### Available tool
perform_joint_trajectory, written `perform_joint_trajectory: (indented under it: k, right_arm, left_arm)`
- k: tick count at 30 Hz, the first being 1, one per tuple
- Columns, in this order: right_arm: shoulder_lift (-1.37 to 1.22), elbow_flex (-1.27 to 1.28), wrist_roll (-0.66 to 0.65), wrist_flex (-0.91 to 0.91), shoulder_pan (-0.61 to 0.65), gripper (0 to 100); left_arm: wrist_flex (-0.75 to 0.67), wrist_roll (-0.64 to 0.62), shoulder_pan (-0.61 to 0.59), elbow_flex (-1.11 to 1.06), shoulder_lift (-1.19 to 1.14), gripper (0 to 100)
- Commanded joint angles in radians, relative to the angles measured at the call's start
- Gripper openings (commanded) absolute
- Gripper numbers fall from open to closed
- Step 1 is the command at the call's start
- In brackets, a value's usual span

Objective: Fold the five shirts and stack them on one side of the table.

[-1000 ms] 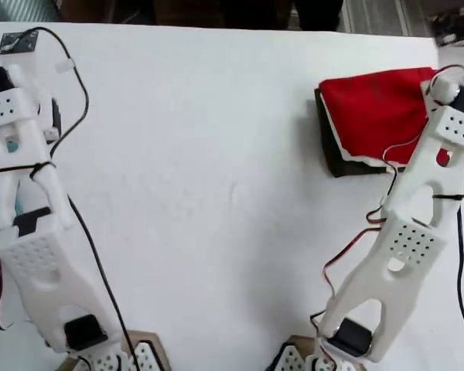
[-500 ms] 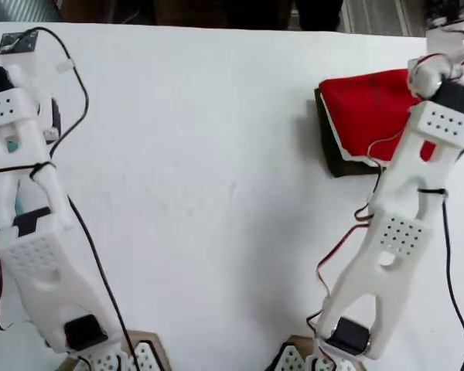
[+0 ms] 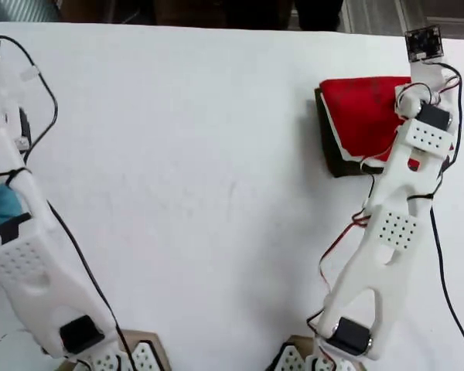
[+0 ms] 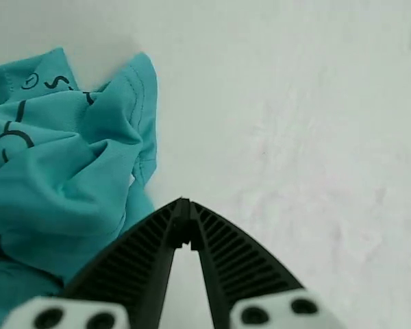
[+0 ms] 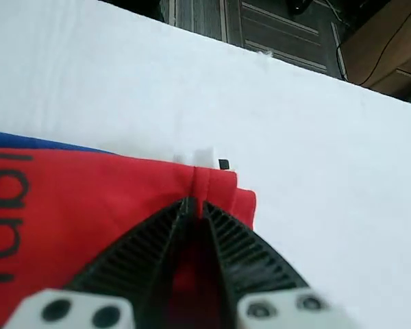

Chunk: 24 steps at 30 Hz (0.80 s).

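A folded red shirt (image 3: 363,112) tops a stack at the table's far right, over a white layer and a dark shirt (image 3: 330,158). The right arm stretches over it. In the right wrist view my right gripper (image 5: 192,204) is shut at the red shirt's (image 5: 89,205) far corner, where a crease runs out from the tips; a blue edge (image 5: 34,142) peeks from under the red. A crumpled teal shirt (image 4: 61,157) lies at the table's left side, its edge (image 3: 4,205) showing beside the left arm. My left gripper (image 4: 185,209) is shut just beside it, holding nothing.
White table (image 3: 209,154) with a broad bare middle. Its far edge drops to a dark floor (image 5: 281,27) just beyond the stack. Both arm bases stand at the near edge, with cables trailing along the arms.
The right arm has swung left over the red shirt, whose far edge now lies flatter. The left arm has shifted leftward, partly out of the high view.
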State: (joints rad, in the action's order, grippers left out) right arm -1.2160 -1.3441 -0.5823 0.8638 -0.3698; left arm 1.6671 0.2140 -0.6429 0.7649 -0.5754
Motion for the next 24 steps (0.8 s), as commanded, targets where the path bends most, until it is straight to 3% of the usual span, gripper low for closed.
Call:
perform_joint_trajectory:
  k: [1, 6, 10, 15, 24]
  right_arm:
    - [0.067, -0.075, 0.009, -0.001, -0.013, 2.0]
    - [0.154, -0.178, 0.011, 0.070, 0.005, 2.0]
    - [0.214, -0.245, 0.011, 0.159, 0.024, 2.0]
    - [0.300, -0.321, 0.011, 0.352, 0.074, 2.1]
    - [0.544, -0.322, 0.008, 0.791, 0.197, 2.1]
  left_arm:
    - [0.006, 0.011, -0.032, 0.048, 0.068, 3]
    - [0.048, 0.017, -0.071, 0.045, 0.232, 3]
    - [0.101, 0.124, -0.149, 0.036, 0.313, 8]
    - [0.104, 0.209, -0.328, 0.036, 0.301, 21]
    - [0.089, 0.365, -0.511, 0.041, 0.091, 21]
